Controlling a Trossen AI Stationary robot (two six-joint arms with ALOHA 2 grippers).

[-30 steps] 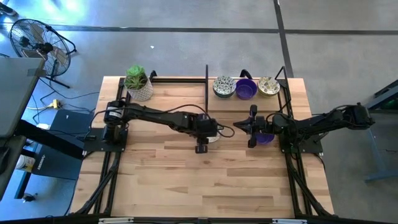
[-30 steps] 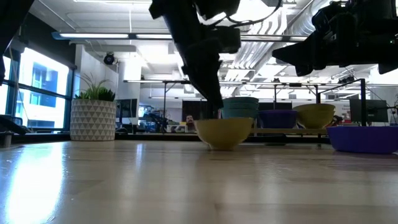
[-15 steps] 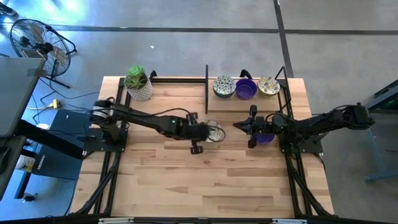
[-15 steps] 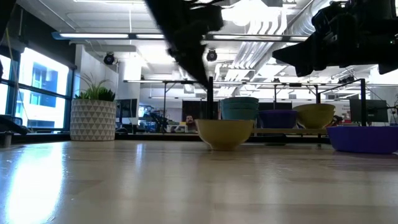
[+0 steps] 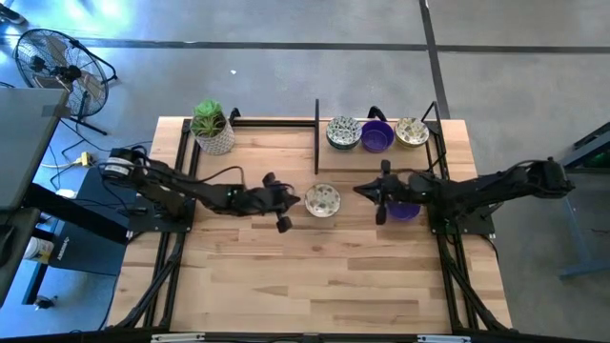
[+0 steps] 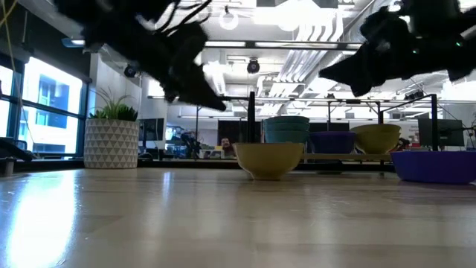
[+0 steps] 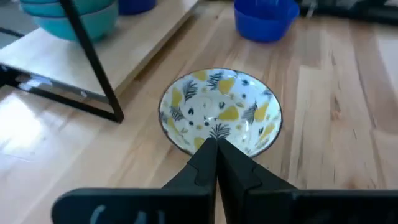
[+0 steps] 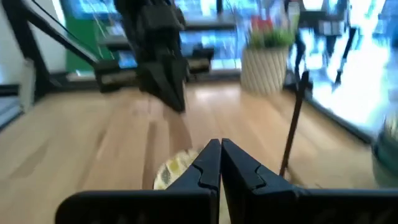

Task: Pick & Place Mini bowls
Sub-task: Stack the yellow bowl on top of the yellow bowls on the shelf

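A cream floral mini bowl [image 5: 322, 200] sits upright on the wooden table near its middle. My left gripper [image 5: 294, 201] is shut and hovers just left of it, above the table, fingers [image 7: 216, 152] pointing toward the bowl [image 7: 221, 112] without touching. A purple mini bowl [image 5: 408, 211] rests on the table to the right, partly under my right arm. My right gripper [image 5: 362, 191] is shut, raised, and points toward the floral bowl [image 8: 174, 169]. More mini bowls, a floral [image 5: 343, 131] stack, a purple [image 5: 377, 135] one and a floral [image 5: 412, 131] one, stand on the raised shelf at the back.
A white pot with a green plant [image 5: 212, 126] stands at the table's far left corner. A black upright post [image 5: 316, 133] and frame bound the shelf [image 5: 334, 157]. Bare wood lies toward the near edge [image 5: 315, 276].
My left gripper has drawn back from the floral bowl toward the table's left edge and tipped from pointing steeply down to a shallower slant. The floral bowl has stayed where it stood on the table. My right arm has kept its place.
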